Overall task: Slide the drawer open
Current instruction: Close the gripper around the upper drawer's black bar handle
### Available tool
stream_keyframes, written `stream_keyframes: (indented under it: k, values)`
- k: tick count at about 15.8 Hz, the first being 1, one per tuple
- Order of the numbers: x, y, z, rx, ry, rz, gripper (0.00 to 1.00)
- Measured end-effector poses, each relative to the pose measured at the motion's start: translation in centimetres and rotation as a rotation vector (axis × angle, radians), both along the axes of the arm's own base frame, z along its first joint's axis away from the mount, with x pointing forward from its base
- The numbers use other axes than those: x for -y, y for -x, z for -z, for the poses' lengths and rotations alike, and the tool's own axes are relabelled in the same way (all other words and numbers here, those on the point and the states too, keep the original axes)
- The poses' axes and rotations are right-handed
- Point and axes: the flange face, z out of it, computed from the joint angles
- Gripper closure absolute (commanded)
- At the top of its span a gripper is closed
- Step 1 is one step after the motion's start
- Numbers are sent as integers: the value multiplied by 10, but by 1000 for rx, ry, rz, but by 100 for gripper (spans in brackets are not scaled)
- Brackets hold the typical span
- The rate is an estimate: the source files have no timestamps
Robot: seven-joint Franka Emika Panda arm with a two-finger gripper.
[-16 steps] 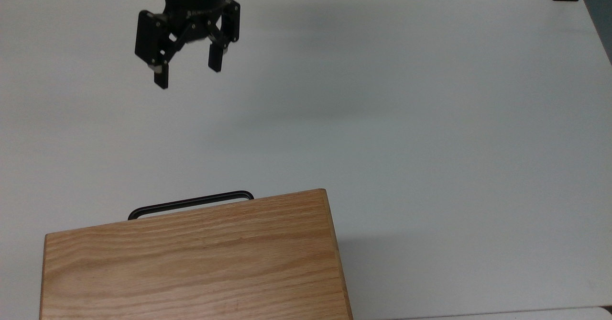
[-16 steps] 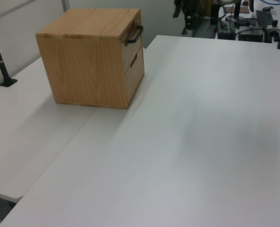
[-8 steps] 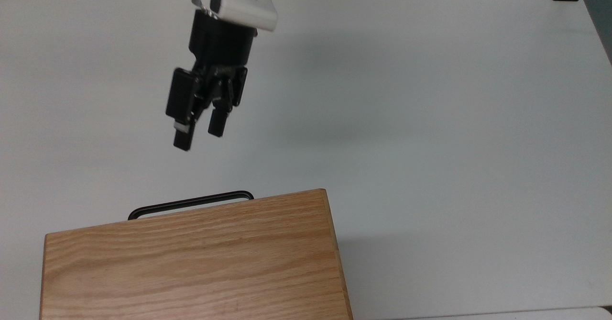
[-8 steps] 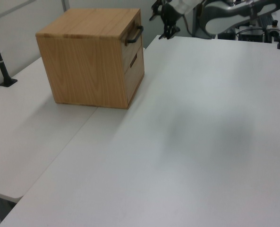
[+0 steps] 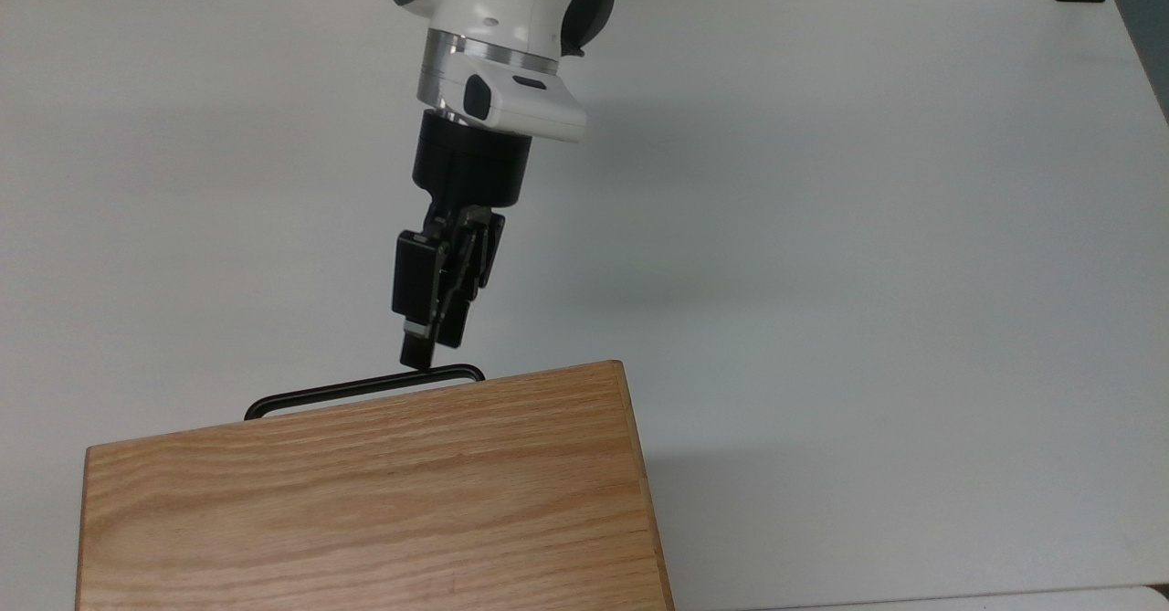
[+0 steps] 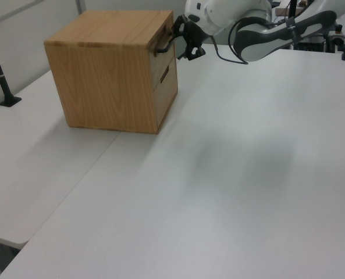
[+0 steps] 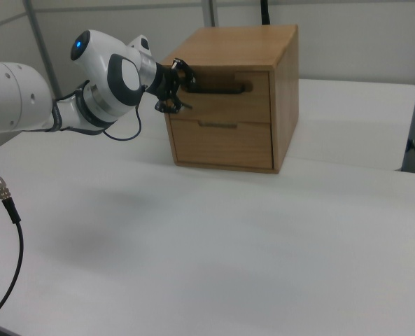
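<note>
The pincer [image 5: 429, 351] has come a long way in the last second: it was high over the far part of the table [image 5: 822, 227], and now its tips are just beside the handle [image 5: 365, 384], near the end on the top view's right. It has also turned, so the fingers stand one behind the other and look narrow. They are closing but still well apart, and nothing is gripped yet. The approach is therefore almost done, and the grasp and the pull remain.

The drawer [image 7: 224, 94] is the upper one in the cabinet [image 6: 111, 70], which stands at the near side of the table in the top view. It is fully closed, its front flush with the lower front. The front faces the arm, toward the top view's upper edge, so it probably slides out that way. The handle's long axis runs level across the front, slightly slanted in the top view.
</note>
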Motion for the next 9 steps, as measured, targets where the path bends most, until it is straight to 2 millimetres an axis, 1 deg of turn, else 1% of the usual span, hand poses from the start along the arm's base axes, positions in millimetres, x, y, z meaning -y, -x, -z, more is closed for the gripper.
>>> stream_keyframes:
  k: [2, 3, 5, 6, 7, 8, 9]
  values:
    - [-4, -6, 2, 7, -5, 1, 47]
    - [-5, -10, 4, 11, -5, 0, 50]
    - [-6, -16, 8, 16, -5, 0, 52]
    - [-6, -19, 8, 21, -5, 2, 55]
    - [-4, -22, 5, 31, -4, 4, 65]
    - [-3, -24, 4, 35, -3, 6, 70]
    - [-2, -25, 4, 37, -2, 6, 71]
